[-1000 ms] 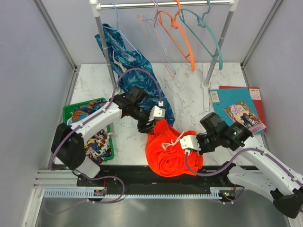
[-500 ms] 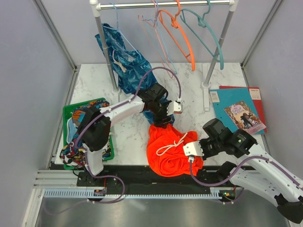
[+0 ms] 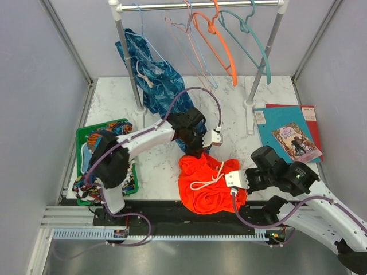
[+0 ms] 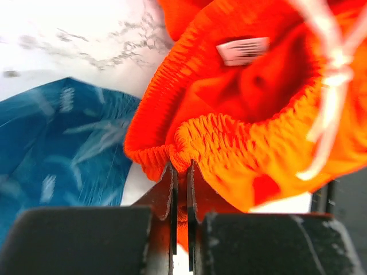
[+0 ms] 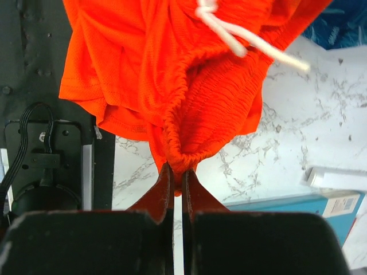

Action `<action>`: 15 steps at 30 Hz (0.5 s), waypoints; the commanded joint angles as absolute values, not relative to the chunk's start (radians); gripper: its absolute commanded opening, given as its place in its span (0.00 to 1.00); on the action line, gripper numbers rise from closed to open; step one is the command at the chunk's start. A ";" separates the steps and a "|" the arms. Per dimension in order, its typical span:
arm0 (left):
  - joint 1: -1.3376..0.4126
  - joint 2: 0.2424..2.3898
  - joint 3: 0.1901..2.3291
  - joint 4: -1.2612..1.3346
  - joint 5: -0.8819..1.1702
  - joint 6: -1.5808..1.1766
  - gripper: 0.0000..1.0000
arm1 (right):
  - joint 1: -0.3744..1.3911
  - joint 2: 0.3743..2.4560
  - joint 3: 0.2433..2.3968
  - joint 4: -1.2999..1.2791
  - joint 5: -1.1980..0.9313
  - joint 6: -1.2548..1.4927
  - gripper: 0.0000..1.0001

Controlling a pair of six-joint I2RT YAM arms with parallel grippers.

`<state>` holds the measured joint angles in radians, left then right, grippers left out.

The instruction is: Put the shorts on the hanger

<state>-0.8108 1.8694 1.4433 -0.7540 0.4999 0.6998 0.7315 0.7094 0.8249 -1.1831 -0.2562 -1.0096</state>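
Note:
The orange-red shorts (image 3: 209, 186) with a white drawstring (image 3: 207, 179) are bunched at the table's near edge. My left gripper (image 3: 198, 153) is shut on the far end of their elastic waistband (image 4: 229, 134). Pinching the other end of the waistband (image 5: 189, 137) is my right gripper (image 3: 236, 184), also shut, with the fabric hanging slack between the two. The teal hanger (image 3: 252, 46) hangs by its hook on the rail (image 3: 200, 6) at the back right, well away from both grippers.
An orange hanger (image 3: 221, 46) and a pale pink hanger (image 3: 192, 48) hang left of the teal one. A blue patterned garment (image 3: 163, 91) drapes from a hanger by the rack's left post. A green tray (image 3: 86, 137) holds comic-print cloth at left. Books (image 3: 289, 134) lie at right.
My left gripper came down a little at the shorts' far end and closed on the waistband. The right gripper drifted slightly right, still gripping, and the shorts shifted with it.

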 commanded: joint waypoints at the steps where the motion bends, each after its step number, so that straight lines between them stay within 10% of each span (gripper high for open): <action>1: -0.790 1.562 1.440 -0.778 0.536 0.618 0.02 | 0.738 0.699 0.885 -1.052 -0.164 -0.781 0.00; 15: -0.500 1.292 1.672 -0.677 0.433 0.706 0.02 | 0.407 1.130 1.522 -0.782 -0.205 -0.900 0.00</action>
<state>-0.5159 1.3411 1.6115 -0.7742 0.5137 0.6579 0.5053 1.0771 1.3941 -0.8398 -0.1162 -0.8101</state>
